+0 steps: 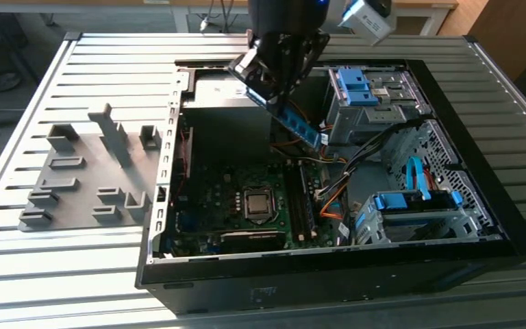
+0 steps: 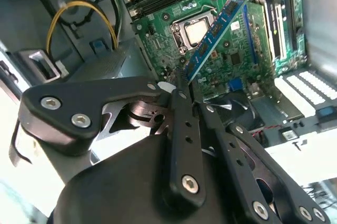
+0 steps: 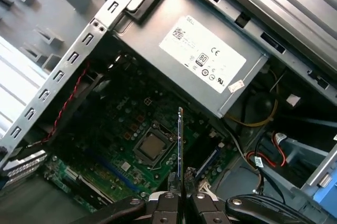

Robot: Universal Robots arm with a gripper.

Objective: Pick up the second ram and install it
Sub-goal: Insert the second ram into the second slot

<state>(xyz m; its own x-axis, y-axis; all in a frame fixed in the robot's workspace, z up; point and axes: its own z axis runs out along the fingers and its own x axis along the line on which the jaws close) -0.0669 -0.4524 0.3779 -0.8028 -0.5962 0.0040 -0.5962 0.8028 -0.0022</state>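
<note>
My gripper (image 1: 274, 101) hangs over the back part of the open computer case (image 1: 482, 226), shut on the middle part of the second ram (image 1: 301, 129). The second ram is a slim blue-green board with dark chips, tilted down toward the motherboard (image 1: 244, 205) and held well above it. In the second wrist view the second ram (image 2: 218, 28) sticks out from the closed fingers (image 2: 179, 108) over the processor socket (image 2: 194, 30). In the first wrist view the second ram (image 3: 180, 145) appears edge-on above the gripper (image 3: 180, 183). The long memory slots (image 1: 305, 202) lie below, beside the socket.
A gray slotted rack (image 1: 90, 171) stands on the slatted table at the exterior view's left. Blue drive-bay clips (image 1: 359, 86) and cable bundles (image 1: 355, 164) fill the case's right side. The power supply (image 3: 205, 60) sits along the case's back wall.
</note>
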